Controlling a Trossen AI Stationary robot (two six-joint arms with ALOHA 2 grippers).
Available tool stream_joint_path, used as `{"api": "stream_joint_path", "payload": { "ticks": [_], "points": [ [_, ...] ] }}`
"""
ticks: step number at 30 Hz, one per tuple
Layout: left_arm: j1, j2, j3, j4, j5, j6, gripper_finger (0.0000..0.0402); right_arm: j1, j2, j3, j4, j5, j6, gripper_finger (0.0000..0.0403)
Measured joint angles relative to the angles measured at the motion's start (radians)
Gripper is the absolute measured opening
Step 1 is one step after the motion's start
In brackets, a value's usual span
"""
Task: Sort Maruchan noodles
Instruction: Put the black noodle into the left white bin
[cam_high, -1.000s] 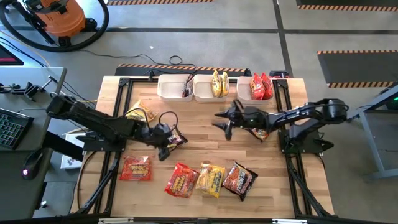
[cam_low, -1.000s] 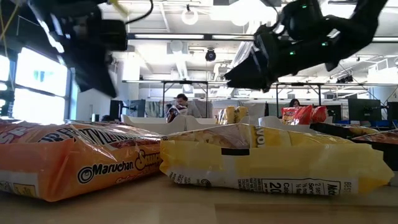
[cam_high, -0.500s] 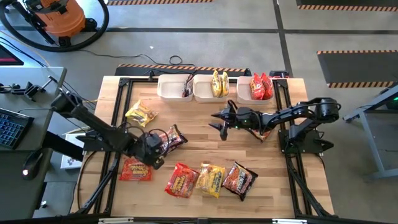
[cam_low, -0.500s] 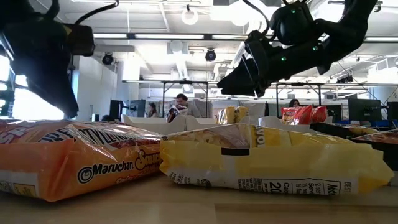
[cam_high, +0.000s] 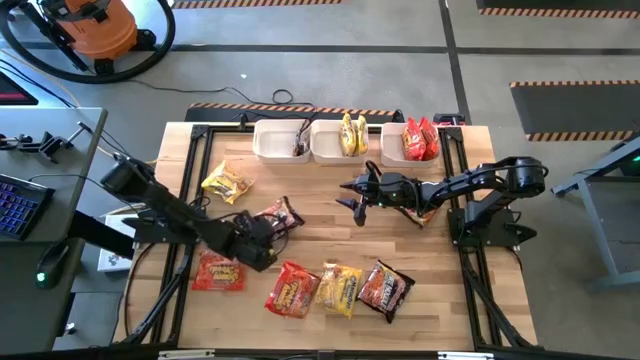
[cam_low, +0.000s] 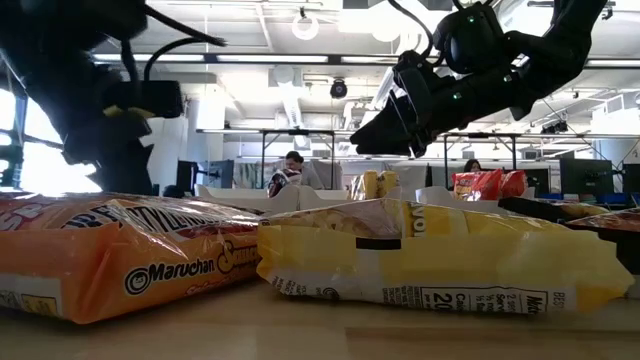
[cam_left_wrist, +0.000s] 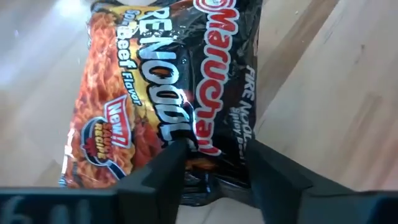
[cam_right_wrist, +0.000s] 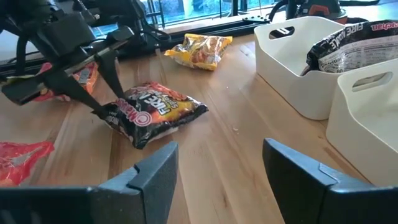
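left gripper (cam_high: 266, 232): we see it low over the table (cam_high: 320, 225), fingers closing on the edge of the dark packet (cam_high: 277, 215); the left wrist view shows both fingers still apart at that edge (cam_left_wrist: 205, 163).
dark packet: lies flat at table centre-left, at 2 o'clock of the left gripper.
yellow packet (cam_high: 226, 183): alone at 10 o'clock of the dark packet.
front row: we count a red packet (cam_high: 218, 271), a second red packet (cam_high: 291, 290), a yellow front packet (cam_high: 340, 288) and a dark front packet (cam_high: 385, 289).
bins (cam_high: 281, 140): three white ones along the far edge; one dark, yellow pair, red pair.
right gripper (cam_high: 356, 196): hovers at table centre, fingers spread wide, empty; another packet (cam_high: 421, 213) sits under its arm.
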Motion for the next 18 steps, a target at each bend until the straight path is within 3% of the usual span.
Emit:
{"api": "stream_joint_path", "payload": {
  "ticks": [7, 12, 18],
  "points": [
    [0.019, -0.026, 0.029, -0.019, 0.006, 0.198, 0.0015, 0.016, 0.004, 0.0, 0.002, -0.086, -0.021, 0.0222],
    [0.048, -0.134, 0.03, -0.011, 0.005, 0.269, 0.0004, 0.046, 0.049, 0.025, 0.009, -0.155, -0.06, 0.024],
    [0.072, -0.282, 0.03, 0.045, 0.029, 0.322, 0.0001, 0.077, 0.182, 0.148, 0.011, -0.171, -0.165, 0.0274]
  ]
}}
